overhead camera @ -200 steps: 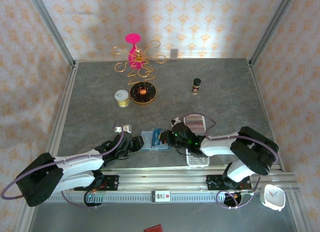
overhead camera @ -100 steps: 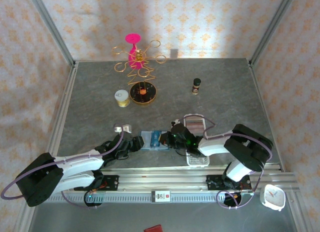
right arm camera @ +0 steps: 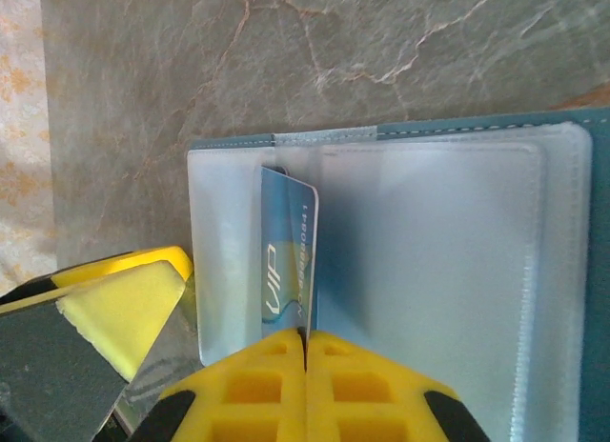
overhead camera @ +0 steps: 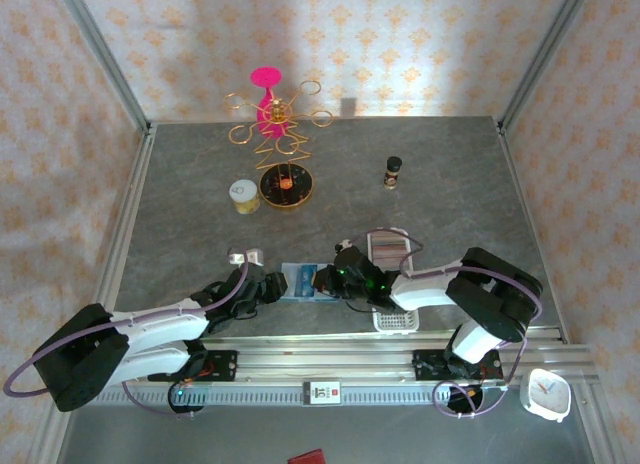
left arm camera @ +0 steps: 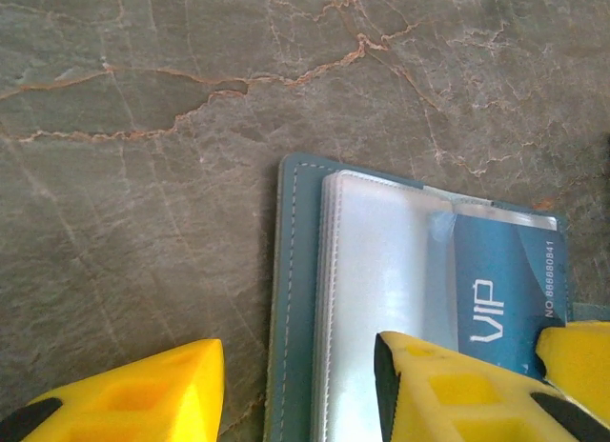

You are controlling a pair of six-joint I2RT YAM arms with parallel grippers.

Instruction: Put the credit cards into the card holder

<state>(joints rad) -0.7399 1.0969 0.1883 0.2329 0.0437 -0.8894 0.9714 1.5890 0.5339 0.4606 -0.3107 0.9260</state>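
One blue VIP card is sitting partway inside a clear sleeve of the open teal card holder, its printed end poking out toward 3 o'clock in the right wrist view. The holder is lying flat on the grey stone-patterned table, close to the near edge. The right gripper is pinching the card's exposed end, its yellow fingers pressed together. The left gripper is standing at the holder's 9 o'clock side in the top view. Its fingers are spread moderately, one resting over the sleeves and the other over bare table. A white slotted tray is lying at 3 o'clock of the holder. A gold wire stand is standing far off at 12 o'clock.
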